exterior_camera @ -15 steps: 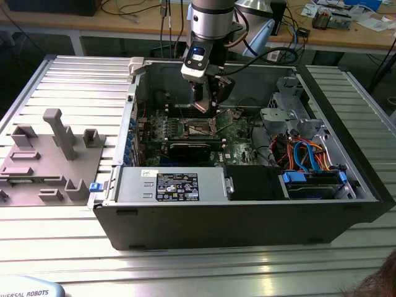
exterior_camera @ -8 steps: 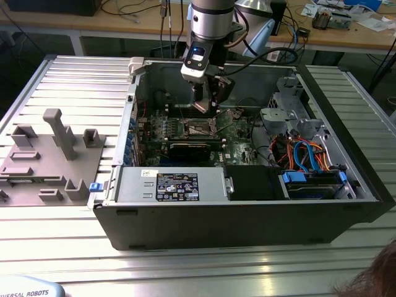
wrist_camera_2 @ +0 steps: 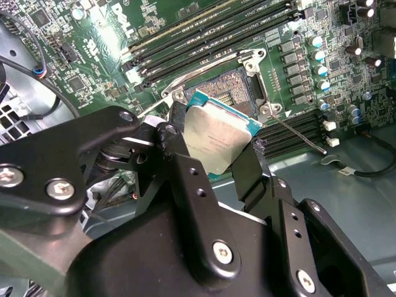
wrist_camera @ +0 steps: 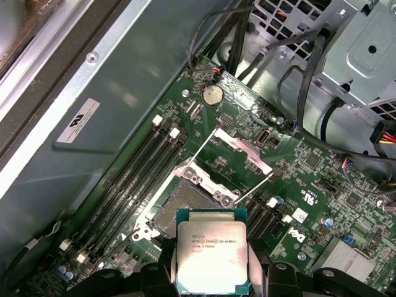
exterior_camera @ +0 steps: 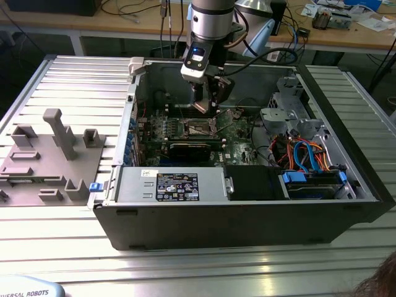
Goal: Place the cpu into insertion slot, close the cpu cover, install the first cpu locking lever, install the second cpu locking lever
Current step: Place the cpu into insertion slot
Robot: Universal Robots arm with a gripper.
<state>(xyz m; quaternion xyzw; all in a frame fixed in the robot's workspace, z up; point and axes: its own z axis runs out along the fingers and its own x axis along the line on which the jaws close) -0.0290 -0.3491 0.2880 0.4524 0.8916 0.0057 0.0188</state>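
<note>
Where exterior view gives tool inside case, first wrist view adds: tool grips cpu near insertion slot.

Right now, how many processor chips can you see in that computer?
1: the cpu, held by the gripper near the empty insertion slot. Parts of the case could hide others.

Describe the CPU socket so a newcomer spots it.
Inside the open computer case, the green motherboard lies on its floor. Between its two banks of long black memory slots, close by the cpu in the tool, sits the insertion slot: a dark square bed framed in silvery metal, the only square socket among narrow strips.
</note>
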